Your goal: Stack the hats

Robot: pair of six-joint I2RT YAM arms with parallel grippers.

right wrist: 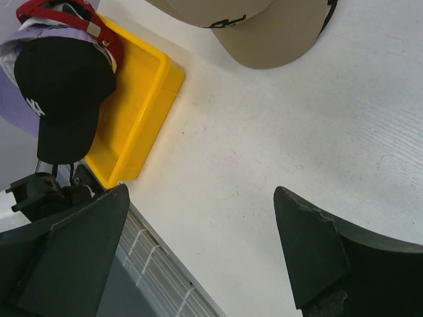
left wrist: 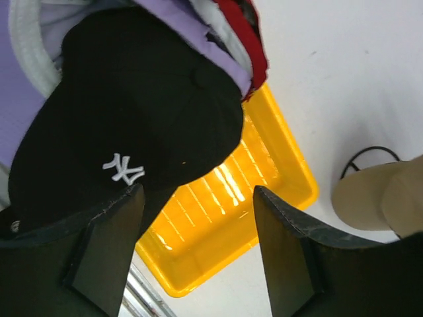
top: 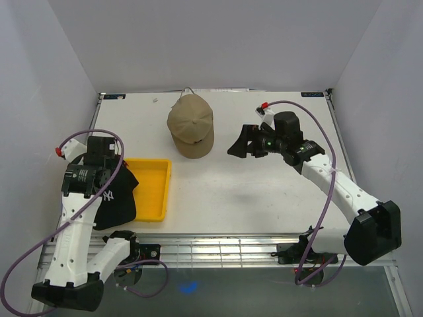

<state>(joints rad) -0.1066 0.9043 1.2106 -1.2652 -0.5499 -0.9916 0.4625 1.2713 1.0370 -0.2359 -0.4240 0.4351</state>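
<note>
White worktop [top: 264, 191]: tan cap [top: 191, 125] sits alone at the far middle (seemingly the stack's start). Black cap [left wrist: 132, 99] tops the heap [left wrist: 192, 26] at left, probably four to go. Left pincer [left wrist: 198, 195] and right pincer [right wrist: 201, 193] are spread, empty.

1. left arm [top: 69, 224]: stands along the tabletop's left edge, elbow bent; left gripper [left wrist: 198, 198] has jaws apart, nothing between.
2. right arm [top: 337, 188]: reaches from the near right corner toward the middle; right gripper [right wrist: 201, 198] is spread wide, empty.

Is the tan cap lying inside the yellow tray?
No, the tan cap lies farther back on the table, apart from the yellow tray, with bare white surface between them.
</note>
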